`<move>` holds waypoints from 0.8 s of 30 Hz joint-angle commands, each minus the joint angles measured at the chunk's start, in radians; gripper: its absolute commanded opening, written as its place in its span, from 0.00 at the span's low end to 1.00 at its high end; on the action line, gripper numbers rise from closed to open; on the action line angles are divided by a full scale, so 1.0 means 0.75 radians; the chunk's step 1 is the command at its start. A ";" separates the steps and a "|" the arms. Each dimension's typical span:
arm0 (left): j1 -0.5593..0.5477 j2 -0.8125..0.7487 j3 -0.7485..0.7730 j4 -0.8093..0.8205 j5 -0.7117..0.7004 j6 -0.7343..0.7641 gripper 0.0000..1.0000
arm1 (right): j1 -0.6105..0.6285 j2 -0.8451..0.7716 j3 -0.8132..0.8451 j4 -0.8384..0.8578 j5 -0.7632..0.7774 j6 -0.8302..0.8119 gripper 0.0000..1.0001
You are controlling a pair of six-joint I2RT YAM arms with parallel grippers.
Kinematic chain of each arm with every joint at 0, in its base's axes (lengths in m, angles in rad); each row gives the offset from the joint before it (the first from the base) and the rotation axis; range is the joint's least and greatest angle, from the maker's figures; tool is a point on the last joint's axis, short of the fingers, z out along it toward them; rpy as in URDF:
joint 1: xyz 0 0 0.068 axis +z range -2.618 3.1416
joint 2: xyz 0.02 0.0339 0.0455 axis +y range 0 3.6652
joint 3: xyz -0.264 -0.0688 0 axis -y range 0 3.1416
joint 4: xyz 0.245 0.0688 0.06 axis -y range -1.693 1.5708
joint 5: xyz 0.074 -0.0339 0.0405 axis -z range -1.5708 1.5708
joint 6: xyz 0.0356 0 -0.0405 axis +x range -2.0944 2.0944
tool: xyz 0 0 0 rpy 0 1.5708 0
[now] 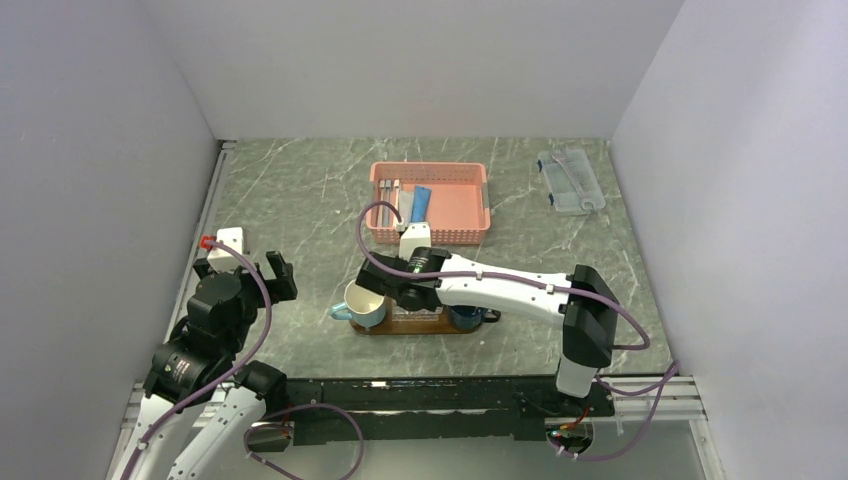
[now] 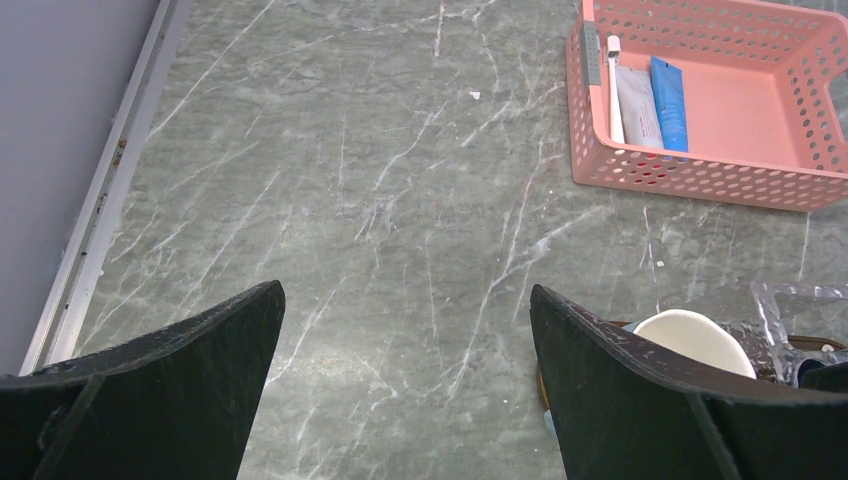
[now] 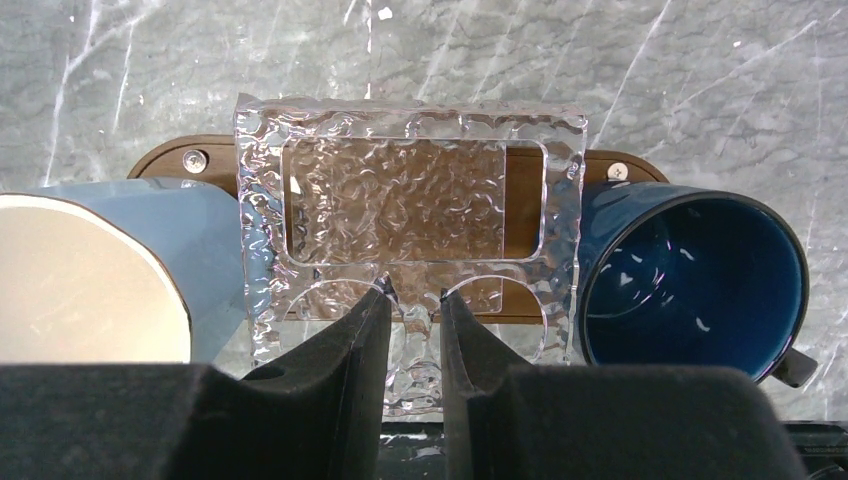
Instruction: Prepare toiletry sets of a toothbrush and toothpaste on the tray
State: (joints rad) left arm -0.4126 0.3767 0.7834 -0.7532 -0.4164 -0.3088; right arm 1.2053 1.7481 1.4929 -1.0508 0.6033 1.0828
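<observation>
The dark brown tray [image 1: 415, 327] lies near the front of the table; its ends show in the right wrist view [image 3: 160, 165]. A light blue mug [image 3: 90, 270] stands at its left end and a dark blue mug [image 3: 690, 280] at its right. My right gripper [image 3: 413, 290] is shut on the near edge of a clear textured plastic holder [image 3: 410, 200], which it holds over the tray between the mugs. The blue toothpaste [image 2: 668, 102] and a toothbrush [image 2: 614, 85] lie in the pink basket [image 2: 700, 180]. My left gripper [image 2: 405, 300] is open and empty over bare table, left of the tray.
A white tube [image 2: 638, 100] lies between the toothbrush and the toothpaste. A clear plastic box [image 1: 570, 180] sits at the back right. The pink basket [image 1: 470, 232] stands just behind my right gripper [image 1: 405, 285]. Walls enclose the table on three sides.
</observation>
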 commanded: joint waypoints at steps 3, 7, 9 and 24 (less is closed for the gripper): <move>0.008 -0.003 0.011 0.025 -0.004 -0.001 0.99 | 0.018 0.022 0.011 -0.006 0.018 0.058 0.00; 0.008 -0.003 0.011 0.023 -0.003 -0.001 0.99 | 0.026 0.031 0.004 -0.019 0.020 0.075 0.00; 0.009 -0.005 0.011 0.024 -0.003 -0.001 0.99 | 0.026 0.028 -0.005 -0.019 0.020 0.084 0.00; 0.008 -0.003 0.010 0.024 -0.004 -0.003 0.99 | 0.033 0.026 -0.058 -0.007 0.019 0.096 0.00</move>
State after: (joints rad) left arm -0.4126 0.3767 0.7834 -0.7528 -0.4164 -0.3088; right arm 1.2228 1.7756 1.4548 -1.0538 0.5949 1.1332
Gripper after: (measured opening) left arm 0.992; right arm 0.243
